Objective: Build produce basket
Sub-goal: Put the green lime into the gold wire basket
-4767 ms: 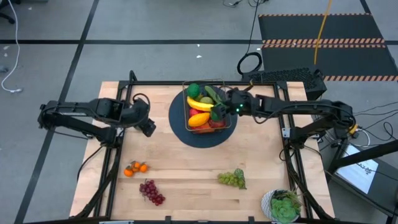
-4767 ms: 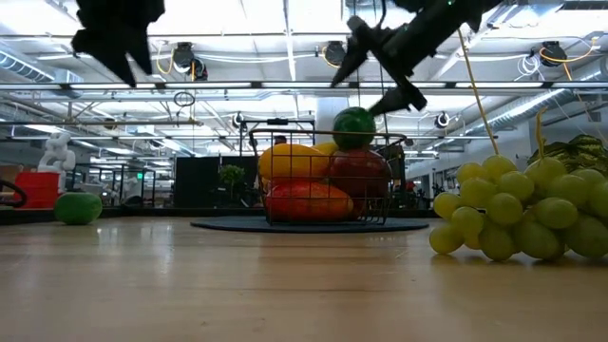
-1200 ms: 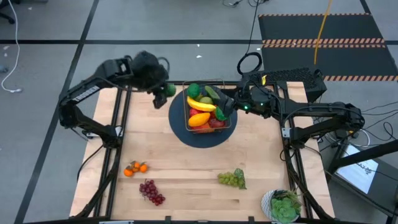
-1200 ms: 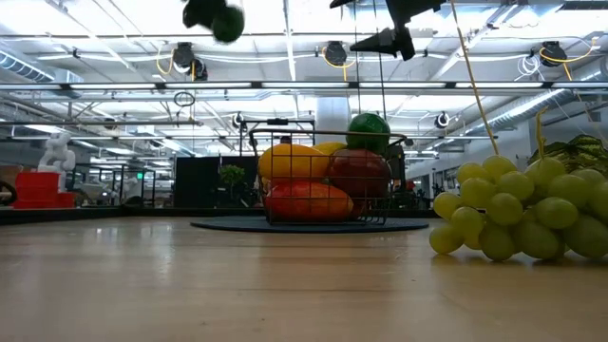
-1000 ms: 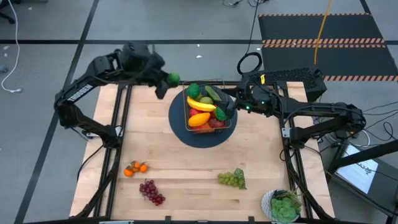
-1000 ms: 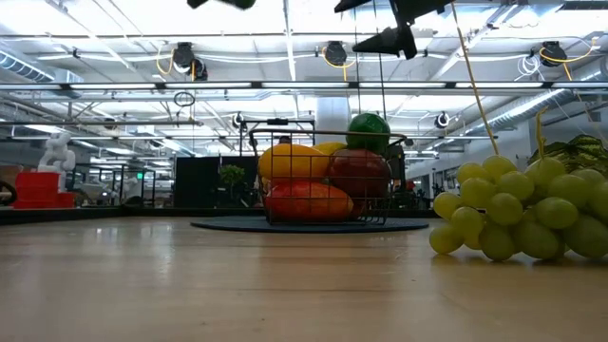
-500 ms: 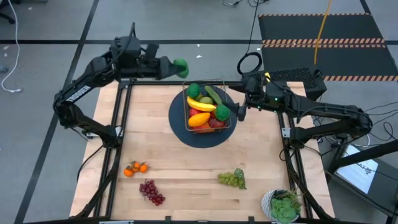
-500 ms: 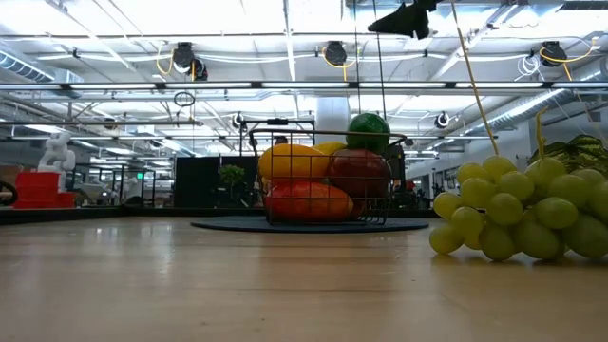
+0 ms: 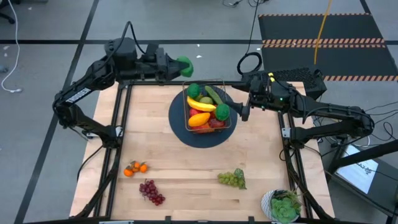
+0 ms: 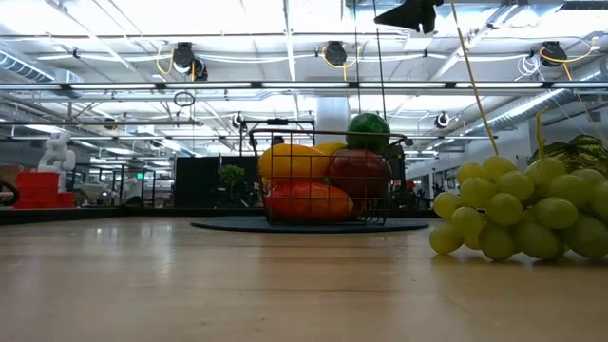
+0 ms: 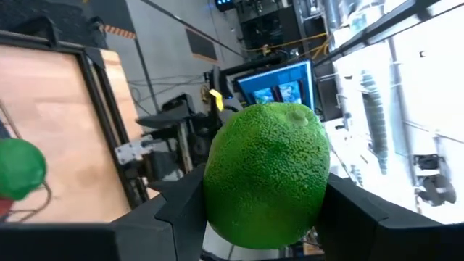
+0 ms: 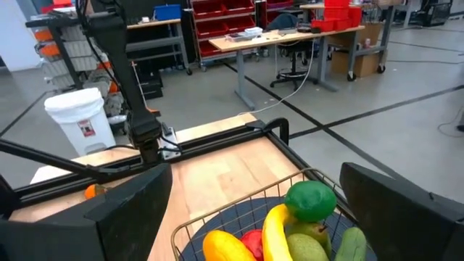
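The wire basket (image 9: 208, 107) stands on a round dark-blue mat near the table's far edge. It holds a banana, a mango, red apples, a cucumber and limes; the low view shows the basket (image 10: 328, 180) too. My left gripper (image 9: 180, 65) is raised over the far edge, left of the basket, and is shut on a green lime (image 9: 184, 64). My right gripper (image 9: 243, 112) hovers open just right of the basket; its wrist view looks down into the basket (image 12: 254, 217). In the low view, only my right gripper (image 10: 408, 14) shows, at the top. My left gripper pinches the lime (image 11: 264, 170) between its two fingers, one on each opposite side of the fruit. The fingers (image 11: 188, 210) reach out level, pointing toward the table's right. The lime is lifted clear of table and basket.
Oranges (image 9: 135, 168) and purple grapes (image 9: 151, 191) lie near the table's near-left corner, green grapes (image 9: 232, 179) at near right, large in the low view (image 10: 513, 214). A leafy plant in a white pot (image 9: 283, 206) stands at the near-right corner. Black frame rails line the table's sides.
My left gripper has grasped the lime from the table and carried it up and toward the table's right along the far edge, closing on the basket. My right gripper has drawn a little to the right, away from the basket, and risen.
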{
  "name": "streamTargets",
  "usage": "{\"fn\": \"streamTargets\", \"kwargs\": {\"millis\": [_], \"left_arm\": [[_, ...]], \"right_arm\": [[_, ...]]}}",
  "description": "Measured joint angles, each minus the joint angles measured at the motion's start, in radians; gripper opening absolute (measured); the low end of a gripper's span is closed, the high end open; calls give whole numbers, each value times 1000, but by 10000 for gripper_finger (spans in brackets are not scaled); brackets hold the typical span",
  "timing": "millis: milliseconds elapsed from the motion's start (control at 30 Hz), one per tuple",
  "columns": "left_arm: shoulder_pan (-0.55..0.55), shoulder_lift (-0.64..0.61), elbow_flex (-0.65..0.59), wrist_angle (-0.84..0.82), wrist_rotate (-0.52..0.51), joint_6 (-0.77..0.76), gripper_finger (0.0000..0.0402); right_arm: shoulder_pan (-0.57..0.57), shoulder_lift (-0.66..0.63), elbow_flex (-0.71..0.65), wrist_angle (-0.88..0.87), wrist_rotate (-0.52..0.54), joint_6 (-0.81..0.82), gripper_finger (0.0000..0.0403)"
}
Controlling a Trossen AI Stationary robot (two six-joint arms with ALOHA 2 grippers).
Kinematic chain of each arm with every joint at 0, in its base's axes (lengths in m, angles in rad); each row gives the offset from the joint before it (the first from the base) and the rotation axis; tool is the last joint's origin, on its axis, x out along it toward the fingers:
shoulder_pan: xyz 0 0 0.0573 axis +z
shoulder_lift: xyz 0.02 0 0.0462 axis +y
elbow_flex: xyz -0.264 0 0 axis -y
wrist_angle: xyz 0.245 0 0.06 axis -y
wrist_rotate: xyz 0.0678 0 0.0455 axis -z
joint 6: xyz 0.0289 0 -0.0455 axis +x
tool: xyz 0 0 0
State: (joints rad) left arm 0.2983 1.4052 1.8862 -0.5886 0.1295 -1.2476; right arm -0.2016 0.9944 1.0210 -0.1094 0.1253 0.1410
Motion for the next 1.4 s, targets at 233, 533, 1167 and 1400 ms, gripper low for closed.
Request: {"fn": "streamTargets", "kwargs": {"millis": [233,533,1167,1400], "left_arm": [[-7,0,0,11,0,-33,209],[-7,0,0,10,-10,32,209],[-7,7,0,9,-63,1097,209],[-7,76,-1,-48,-107,1176,209]], "right_arm": [[0,0,0,-3,-1,38,391],[2,0,0,-9,-105,113,391],[3,-2,0,-15,-238,270,392],[3,-2,0,-25,-233,292,392]]}}
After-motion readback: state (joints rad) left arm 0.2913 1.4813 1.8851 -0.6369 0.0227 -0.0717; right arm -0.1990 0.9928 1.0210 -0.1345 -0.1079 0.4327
